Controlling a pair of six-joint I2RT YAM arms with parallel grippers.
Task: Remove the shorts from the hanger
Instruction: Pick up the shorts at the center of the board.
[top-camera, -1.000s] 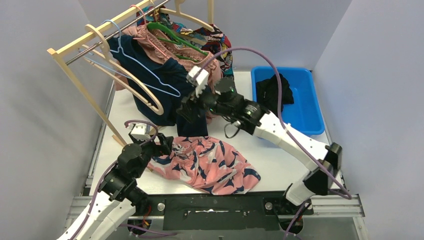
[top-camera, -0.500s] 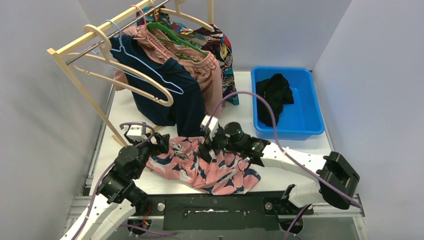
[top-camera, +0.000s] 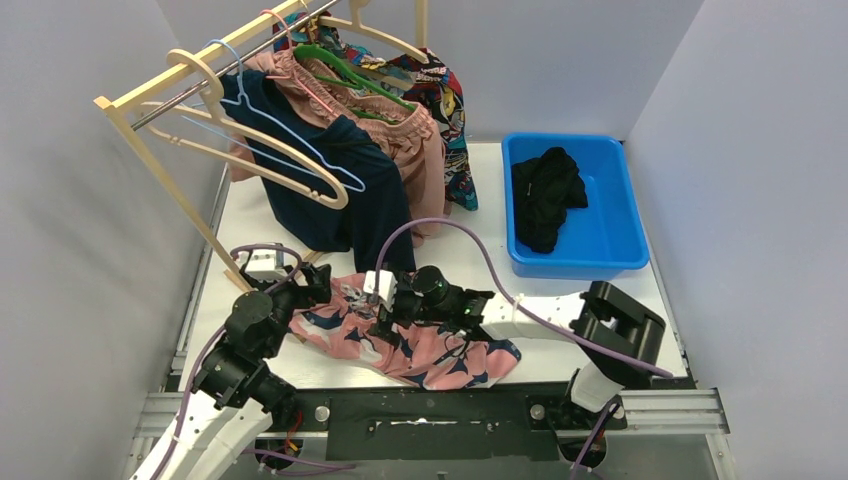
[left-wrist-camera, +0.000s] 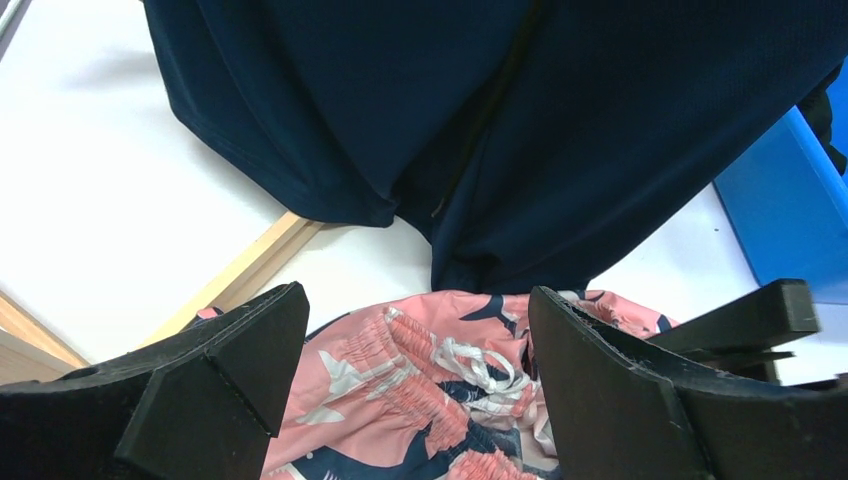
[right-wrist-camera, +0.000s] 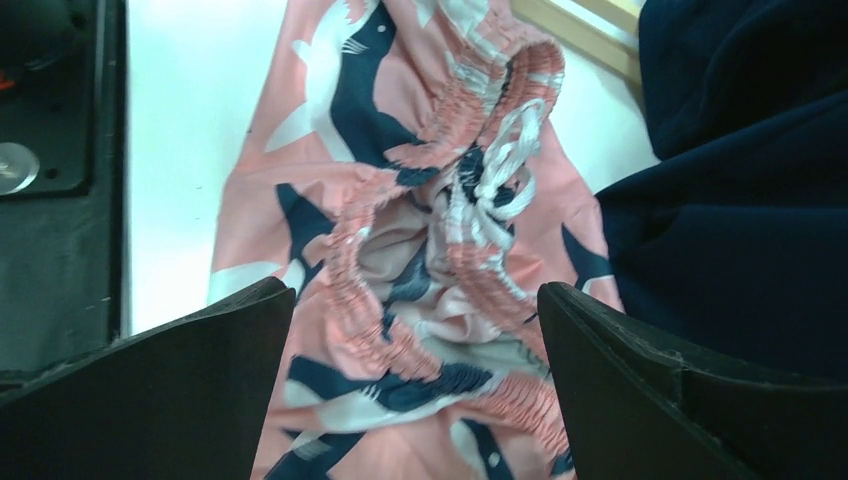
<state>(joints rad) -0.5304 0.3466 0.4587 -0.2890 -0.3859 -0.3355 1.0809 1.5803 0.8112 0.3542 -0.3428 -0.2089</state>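
Pink shorts (top-camera: 430, 355) lie crumpled at the table (top-camera: 240, 225) front. Left gripper (left-wrist-camera: 415, 320) is spread beside the waistband, right gripper (right-wrist-camera: 415, 310) spread just over it, neither gripping. Navy shorts (top-camera: 345, 190) hang on the rack (top-camera: 159, 175); black shorts (top-camera: 545, 195) are in the bin (top-camera: 610, 245).

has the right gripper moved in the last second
Yes. The right gripper came from the hanging navy shorts toward the near edge, away from the blue bin, now over the pink printed shorts.

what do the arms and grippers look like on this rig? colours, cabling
The left arm and right arm have white link shells with black joints. A purple cable loops along each. The fingers are matte black, broad wedges.
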